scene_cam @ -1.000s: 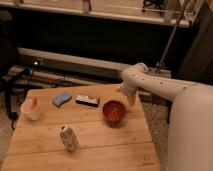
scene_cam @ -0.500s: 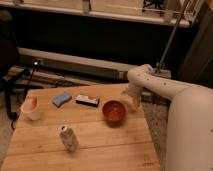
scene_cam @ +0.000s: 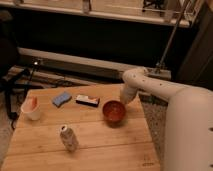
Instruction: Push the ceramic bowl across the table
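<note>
The ceramic bowl (scene_cam: 114, 111) is glossy red-orange and stands on the right half of the light-brown plank table (scene_cam: 100, 145). My gripper (scene_cam: 124, 100) is at the end of the white arm, low over the table at the bowl's far right rim, touching or nearly touching it. The arm reaches in from the right.
A white cup with orange contents (scene_cam: 31, 108) stands at the left edge. A blue sponge (scene_cam: 62, 98) and a flat dark packet (scene_cam: 87, 100) lie at the back. A can (scene_cam: 68, 137) stands in front, left of the bowl. The table's right edge is close to the bowl.
The arm has drawn in a little toward the bowl's right rim. The bowl looks in about the same spot.
</note>
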`<state>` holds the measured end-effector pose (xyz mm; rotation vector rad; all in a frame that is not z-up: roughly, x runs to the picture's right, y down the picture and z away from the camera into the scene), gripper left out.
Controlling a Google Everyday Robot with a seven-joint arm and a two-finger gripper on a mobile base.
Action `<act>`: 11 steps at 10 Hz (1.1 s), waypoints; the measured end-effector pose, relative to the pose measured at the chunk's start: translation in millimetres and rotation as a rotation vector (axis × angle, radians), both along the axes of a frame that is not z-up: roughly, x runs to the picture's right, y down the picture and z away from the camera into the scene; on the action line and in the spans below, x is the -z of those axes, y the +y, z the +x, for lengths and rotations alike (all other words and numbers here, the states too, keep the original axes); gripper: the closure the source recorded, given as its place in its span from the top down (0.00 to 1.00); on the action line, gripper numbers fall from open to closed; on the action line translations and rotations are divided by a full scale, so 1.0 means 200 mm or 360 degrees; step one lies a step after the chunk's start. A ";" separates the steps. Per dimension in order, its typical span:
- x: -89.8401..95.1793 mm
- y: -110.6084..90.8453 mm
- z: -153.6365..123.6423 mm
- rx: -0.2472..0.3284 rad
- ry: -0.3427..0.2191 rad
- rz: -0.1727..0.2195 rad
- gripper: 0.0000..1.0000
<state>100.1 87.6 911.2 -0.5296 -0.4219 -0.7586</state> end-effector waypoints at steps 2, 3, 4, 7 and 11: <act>0.01 0.01 -0.10 0.0022 -0.0087 -0.0018 0.25; 0.02 0.01 -0.13 0.0029 -0.0129 -0.0022 0.26; 0.05 0.00 -0.18 0.0037 -0.0175 -0.0026 0.31; 0.17 0.02 -0.32 0.0113 -0.0349 -0.0066 0.46; 0.27 0.12 -0.36 0.0217 -0.0453 -0.0175 0.46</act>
